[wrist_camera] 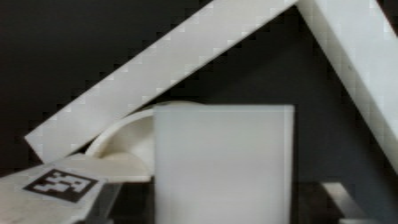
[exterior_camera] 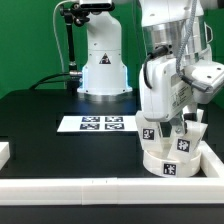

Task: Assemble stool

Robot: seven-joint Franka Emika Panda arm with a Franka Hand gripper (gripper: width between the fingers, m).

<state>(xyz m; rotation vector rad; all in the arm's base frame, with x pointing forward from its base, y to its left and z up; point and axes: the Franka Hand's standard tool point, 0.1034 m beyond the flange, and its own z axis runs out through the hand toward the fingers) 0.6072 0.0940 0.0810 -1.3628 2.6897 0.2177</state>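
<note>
The round white seat (exterior_camera: pixel 158 160) lies in the corner of the border rails, with marker tags on its rim. It also shows in the wrist view (wrist_camera: pixel 111 140) with one tag beside it. My gripper (exterior_camera: pixel 168 124) hangs straight above the seat and is shut on a chunky white leg (wrist_camera: pixel 222 160), which it holds upright over the seat. The leg fills the gap between the dark fingers (wrist_camera: pixel 334 196) of my gripper (wrist_camera: pixel 222 205). A second leg (exterior_camera: pixel 197 128) stands upright on the seat on the exterior view's left. The held leg's lower end is hidden.
White border rails run along the front (exterior_camera: pixel 100 187) and the exterior view's right (exterior_camera: pixel 214 160), meeting in a corner (wrist_camera: pixel 267 20). The marker board (exterior_camera: pixel 97 123) lies flat mid-table. My own arm's base (exterior_camera: pixel 103 70) stands at the back. A short white rail piece (exterior_camera: pixel 5 152) is at the left.
</note>
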